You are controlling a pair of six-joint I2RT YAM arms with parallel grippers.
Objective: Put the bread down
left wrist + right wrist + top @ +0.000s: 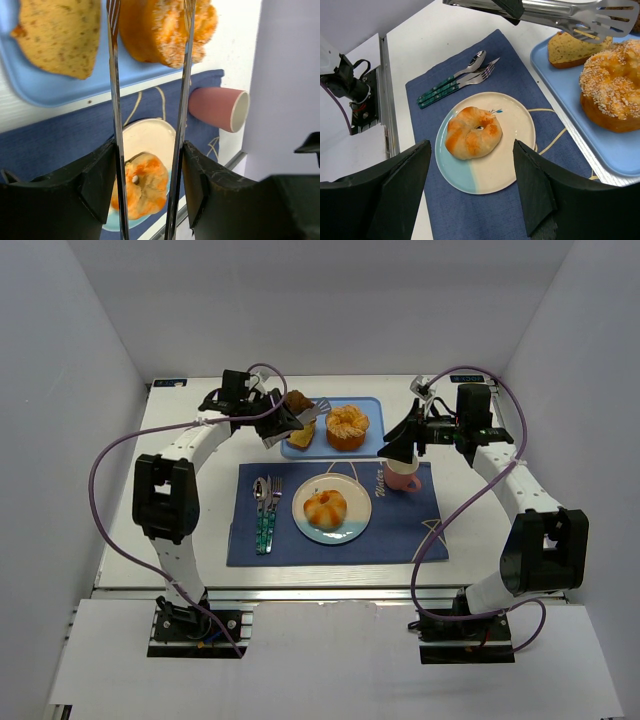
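A golden bread roll [325,508] lies on a white and light blue plate [347,533] on the blue placemat; it also shows in the right wrist view [472,132] and the left wrist view [142,185]. My left gripper [272,422] is shut on metal tongs [308,413], whose tips are apart and empty over the blue tray [372,408]. In the left wrist view the tongs [114,75] run between my fingers [100,170]. My right gripper [400,448] is open and empty, held above the pink cup [402,480].
The tray holds a sugared ring bread [347,426], a seeded slice [567,52] and a dark brown piece [298,400]. A spoon and fork [266,512] lie left of the plate on the placemat [400,530]. White walls enclose the table.
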